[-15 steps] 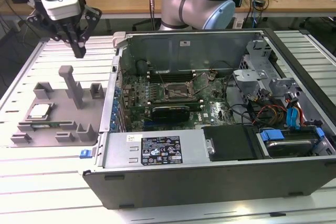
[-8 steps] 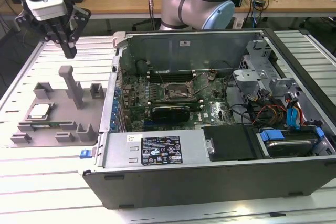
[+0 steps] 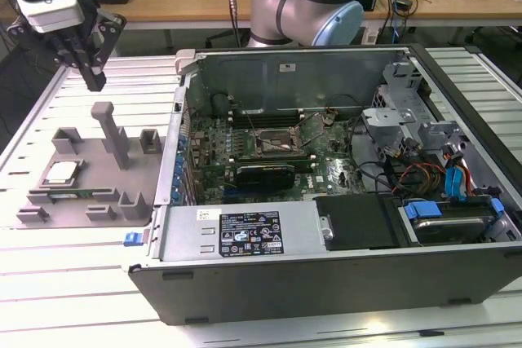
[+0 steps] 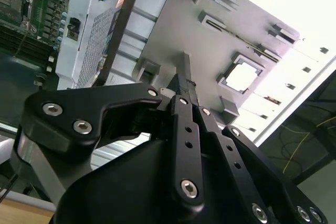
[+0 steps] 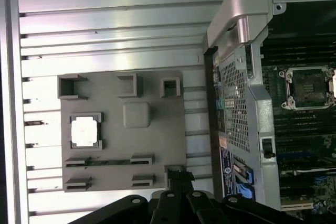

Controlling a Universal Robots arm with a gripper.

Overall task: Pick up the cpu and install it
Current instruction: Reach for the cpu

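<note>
One end effector: fingers closed together, gripping nothing
Position: hangs in the air above the holder, at the exterior view's left of the case, touching nothing
Cpu: lies flat, silver top up, in a square recess of the holder; well apart from the end effector; seen in both wrist views
Holder: grey moulded plate on the table, just beside the case's side wall
Post: upright on the holder, between cpu and case
Memory stick: narrow green strip in a holder slot, near the cpu
Socket: dark square frame on the green board inside the open case, well apart from the cpu
Arm base: behind the case
</note>
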